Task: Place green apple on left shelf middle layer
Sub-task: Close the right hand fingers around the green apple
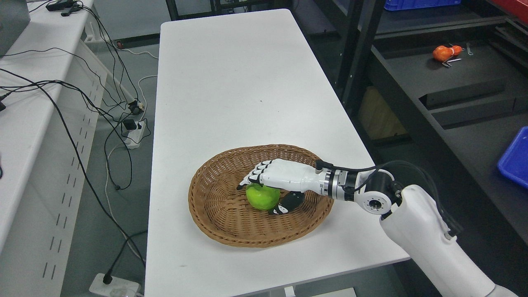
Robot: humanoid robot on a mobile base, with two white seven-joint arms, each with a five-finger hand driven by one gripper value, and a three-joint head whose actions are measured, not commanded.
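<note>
**Even overhead light, sharp centre, dark right flank**

Bright, diffuse light falls from above on the white table (231,82), which reads slightly bluish and close to washed out, with no hard glare. Shadows are soft: a faint one rings the wicker basket (214,214) on the table, and the right hand (284,179) throws a dim shade into the weave beneath it. Right of the table, the black shelving (453,95) sinks into murk, its detail muddy. Left of the table, the cables (82,107) stay crisp. Focus holds throughout; mild grain shows in the dark areas.
</note>
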